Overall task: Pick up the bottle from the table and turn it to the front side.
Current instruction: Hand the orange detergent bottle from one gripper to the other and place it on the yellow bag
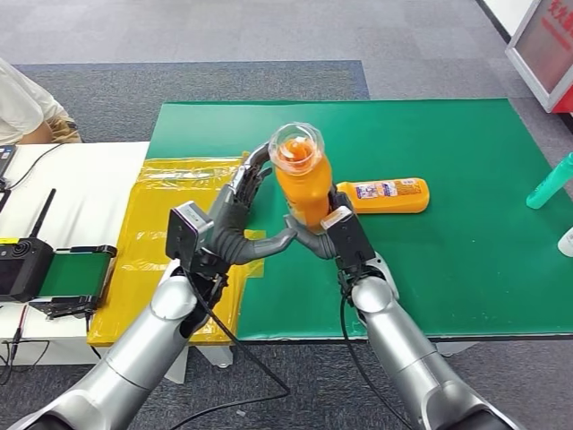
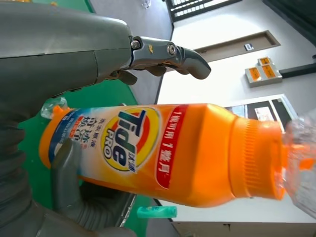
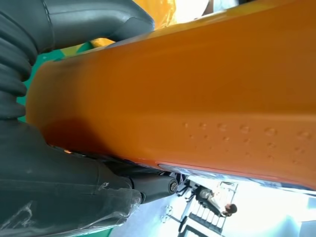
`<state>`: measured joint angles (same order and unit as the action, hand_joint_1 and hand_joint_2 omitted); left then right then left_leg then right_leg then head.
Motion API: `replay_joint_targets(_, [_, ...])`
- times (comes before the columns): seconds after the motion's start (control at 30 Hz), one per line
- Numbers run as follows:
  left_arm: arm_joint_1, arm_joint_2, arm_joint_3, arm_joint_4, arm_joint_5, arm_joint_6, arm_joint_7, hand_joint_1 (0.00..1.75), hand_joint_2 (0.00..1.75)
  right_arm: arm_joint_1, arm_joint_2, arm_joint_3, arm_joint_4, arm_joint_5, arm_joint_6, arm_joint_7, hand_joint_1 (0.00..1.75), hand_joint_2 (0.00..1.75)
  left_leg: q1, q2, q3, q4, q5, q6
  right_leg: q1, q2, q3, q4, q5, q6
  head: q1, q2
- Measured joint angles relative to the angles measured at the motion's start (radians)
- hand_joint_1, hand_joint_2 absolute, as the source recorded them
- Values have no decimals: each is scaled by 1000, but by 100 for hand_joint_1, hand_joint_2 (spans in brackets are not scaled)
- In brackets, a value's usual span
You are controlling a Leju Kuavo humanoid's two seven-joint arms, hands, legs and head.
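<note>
A: Where's the orange bottle (image 1: pixel 305 179)?
B: Lifted above the green mat (image 1: pixel 466 260), upright, gripped by the right hand (image 1: pixel 323 235); those fingers are mostly hidden behind it.
A: And the left hand (image 1: pixel 238 224)?
B: Fingers spread, thumb beside the bottle's base; I cannot tell whether it presses.
A: Room?
B: Second bottle (image 1: pixel 385 194) lies just to the right; mat beyond it open.

A second orange bottle (image 1: pixel 384 194) lies on the green mat (image 1: pixel 473 251).
</note>
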<state>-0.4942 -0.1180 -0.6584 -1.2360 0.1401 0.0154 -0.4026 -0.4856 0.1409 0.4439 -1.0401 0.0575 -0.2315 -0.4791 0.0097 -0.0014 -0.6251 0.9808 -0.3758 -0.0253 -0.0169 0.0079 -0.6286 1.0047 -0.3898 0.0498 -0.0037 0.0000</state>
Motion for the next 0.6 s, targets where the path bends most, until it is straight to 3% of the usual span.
replay_joint_targets(0.6, [1,-21,-1,-3,-14,59,-30,0,175,9,7,17,-43,-3,-41,-18,175,175,0,0,0,0,0,0,0,0,0,0,0,0,0,0])
